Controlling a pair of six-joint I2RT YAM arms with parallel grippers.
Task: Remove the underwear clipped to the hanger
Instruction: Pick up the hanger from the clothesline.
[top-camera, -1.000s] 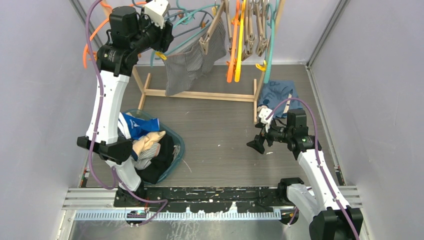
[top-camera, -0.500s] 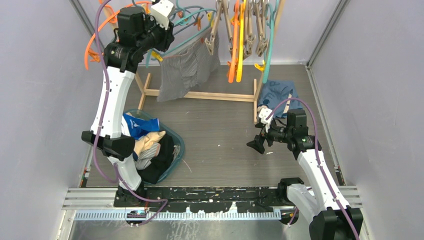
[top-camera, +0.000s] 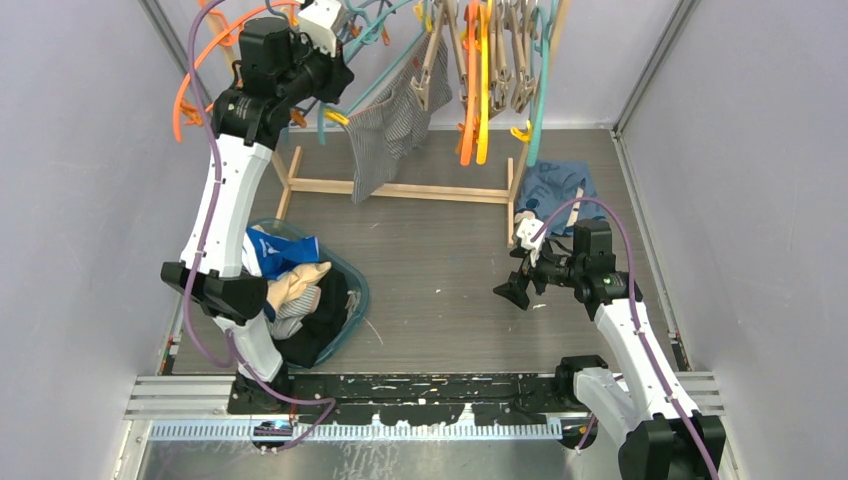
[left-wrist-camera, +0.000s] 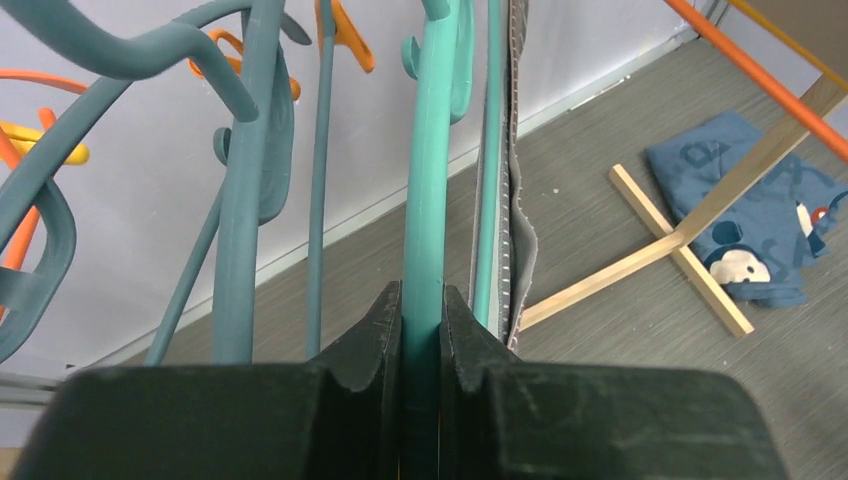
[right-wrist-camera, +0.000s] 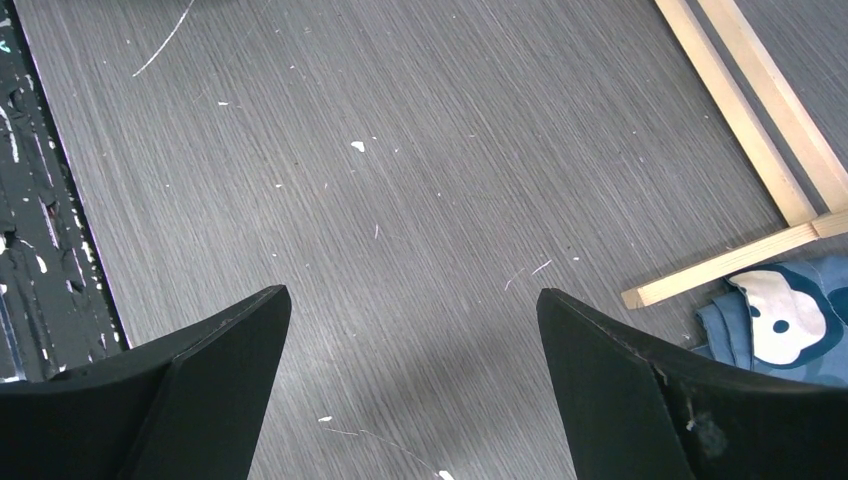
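Grey wood-grain worktop (top-camera: 440, 275), with a bare stretch between the two arms. Near left: blue tub (top-camera: 358, 292), far rim close to the left wall, holds loose underwear, a bright blue pair (top-camera: 283, 252) and a beige pair (top-camera: 297, 283). Right gripper (top-camera: 512, 291) is low over open worktop, jaws wide and empty, clear of the wooden rack foot (top-camera: 420, 190). Far: pinstriped underwear (top-camera: 392, 125) hangs clipped among the hangers, its edge just beside the teal hanger (left-wrist-camera: 428, 200). Left gripper (left-wrist-camera: 421, 300) has its jaws clamped narrow on that hanger's bar.

Rack (top-camera: 440, 192) at back of counter (top-camera: 440, 290)
Underwear (top-camera: 395, 125) hangs on it; basket (top-camera: 358, 290) sits front-left, printed garment (top-camera: 560, 185) beside the rack's right foot.
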